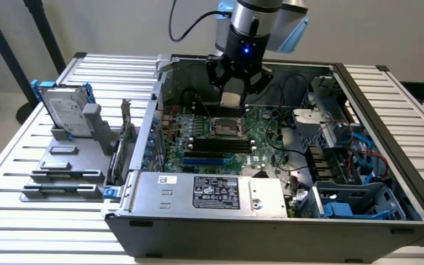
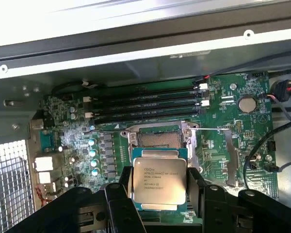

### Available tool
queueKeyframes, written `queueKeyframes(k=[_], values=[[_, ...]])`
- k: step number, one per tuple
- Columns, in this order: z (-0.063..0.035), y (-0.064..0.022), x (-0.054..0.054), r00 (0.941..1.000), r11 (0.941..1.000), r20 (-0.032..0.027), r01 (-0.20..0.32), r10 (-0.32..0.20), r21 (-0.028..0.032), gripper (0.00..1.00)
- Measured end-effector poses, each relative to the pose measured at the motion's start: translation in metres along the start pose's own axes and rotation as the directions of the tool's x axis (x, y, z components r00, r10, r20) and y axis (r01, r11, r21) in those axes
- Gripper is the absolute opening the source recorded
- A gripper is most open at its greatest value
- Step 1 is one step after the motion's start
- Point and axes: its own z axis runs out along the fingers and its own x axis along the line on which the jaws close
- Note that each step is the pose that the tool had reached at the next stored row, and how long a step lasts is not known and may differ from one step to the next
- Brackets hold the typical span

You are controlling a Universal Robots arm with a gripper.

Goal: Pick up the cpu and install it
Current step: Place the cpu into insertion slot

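My gripper hangs inside the open computer case, shut on the cpu, a small flat square chip with a silver metal top. In the wrist view the cpu sits level between the two black fingers, its printed lid facing the camera. The open cpu socket on the green motherboard lies just beyond the chip. In the exterior view the socket is below the gripper and slightly nearer the camera, with a clear gap between it and the chip.
Black memory slots run beside the socket. A silver box with a black label fills the case's near side. Cables and blue drive bays crowd the exterior view's right. A hard drive with a blue bracket stands on a grey holder outside the case.
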Motion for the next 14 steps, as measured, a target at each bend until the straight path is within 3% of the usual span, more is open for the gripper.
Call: queueKeyframes(k=[4,7,11,14], values=[[0.0036,-0.0002,0.0,0.9974,0.9974,0.0037,-0.072,0.072,-0.0073,0.55],[0.0064,-0.0003,-0.001,0.992,0.992,0.0061,-0.126,0.126,-0.013,0.55],[0.0101,-0.0006,-0.001,0.9802,0.98,0.0088,-0.198,0.198,-0.0207,0.55],[0.0131,-0.0007,-0.001,0.9681,0.9679,0.0105,-0.25,0.25,-0.0266,0.55]])
